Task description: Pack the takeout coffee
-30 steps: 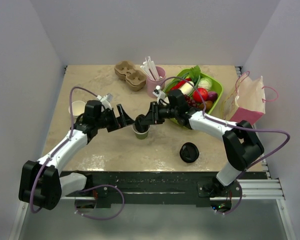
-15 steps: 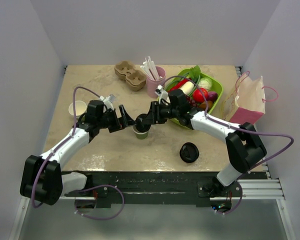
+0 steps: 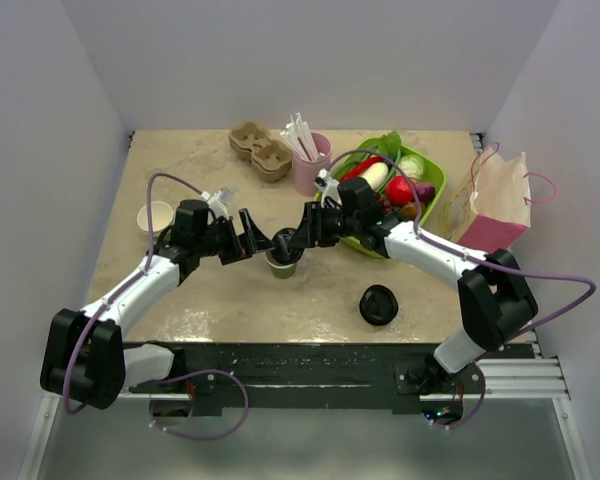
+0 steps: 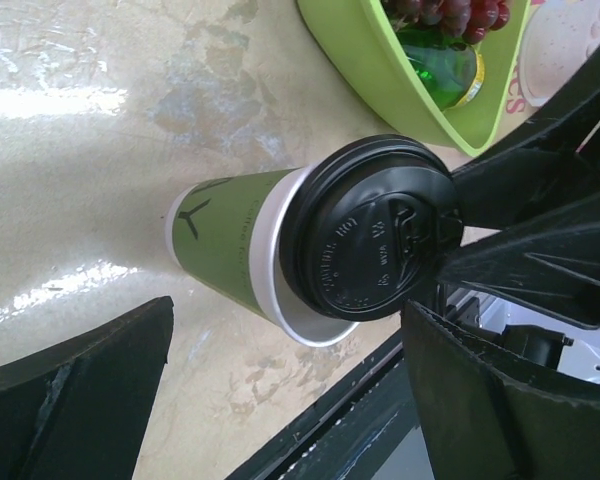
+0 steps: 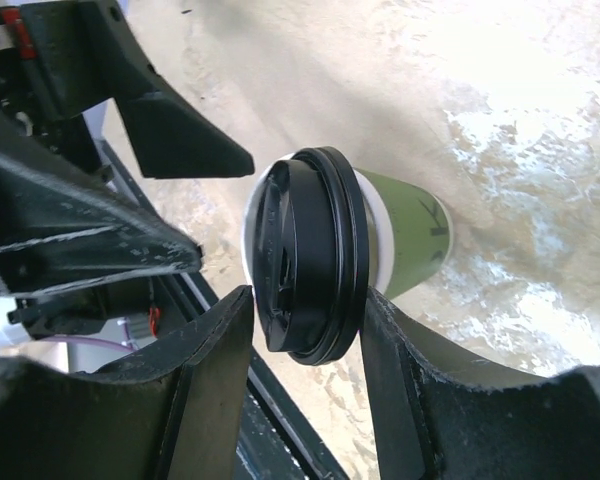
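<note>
Two arms meet over the table [image 3: 210, 300], with bare room toward its near edge. The left gripper [image 3: 256, 236] gapes wide beside the takeout coffee [image 3: 282, 265], which stands upright, long axis vertical. The right gripper [image 3: 289, 240] brackets its lid [image 4: 370, 230] (pinching or clear, I cannot tell). Only the wrist views show the lid askew.

The left gripper [image 3: 260, 238], spread wide, and the right gripper [image 3: 290, 240] are boxing in the takeout coffee [image 3: 283, 264], a small olive-green paper cup with a round black lid, from left and right. Bare table [image 3: 180, 160] is lying free toward the near edge, except where a loose black plastic lid [image 3: 378, 304] is resting. A lime-green plastic bowl of produce [image 3: 436, 195] and a pink paper bag [image 3: 495, 205] are crowding the far right corner.
</note>
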